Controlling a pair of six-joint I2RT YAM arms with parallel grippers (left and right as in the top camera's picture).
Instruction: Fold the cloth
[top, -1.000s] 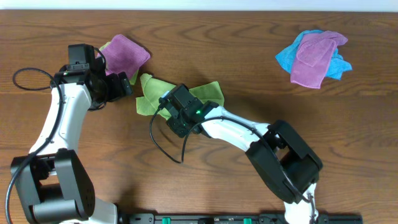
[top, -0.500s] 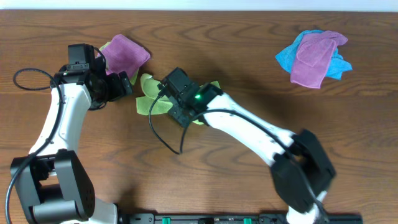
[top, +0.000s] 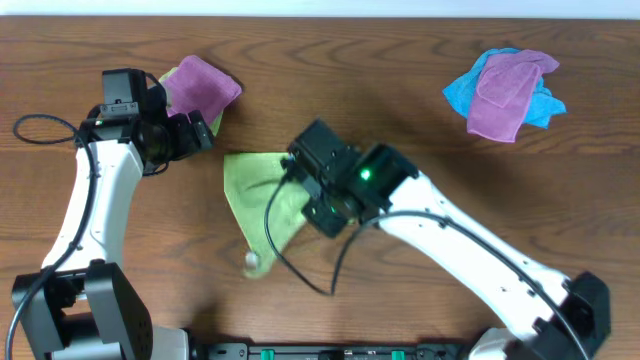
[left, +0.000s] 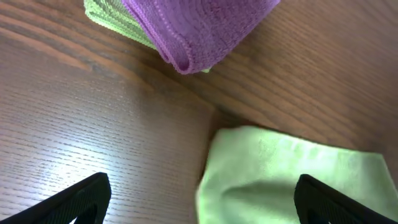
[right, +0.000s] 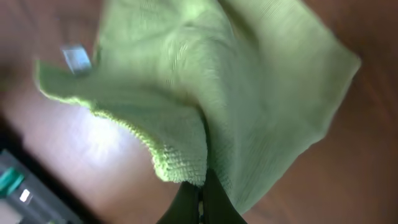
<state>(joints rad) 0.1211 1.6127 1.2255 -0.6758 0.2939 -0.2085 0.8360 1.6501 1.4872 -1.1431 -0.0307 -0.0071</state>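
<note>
Lime-green cloths: two. The cloth of the task lies left of centre in the overhead view, with its white tag at the corner nearest the lower edge. A second green cloth shows only as a border in the upper left.
Purple cloths: two. One purple cloth lies folded on the second green cloth. The other purple cloth lies at the upper right.
Blue cloth: one, crumpled under the purple one at the upper right.
Arms: two, white with black joints.
Surface: brown wooden table with clear grain. A black rail runs along the lower edge, and a black cable loops at the left.
Room: only a pale strip along the top edge. What it is I cannot tell.
Right gripper: the fingers are pressed together and pinch an edge of the cloth. From the pinch the fabric gathers into folds and spreads away toward the tag.
Left gripper: the jaws are spread wide and grasp nothing. It stands just beside the purple cloth in the upper left. In its wrist view the fingers frame bare table and the upper edge of the cloth.
</note>
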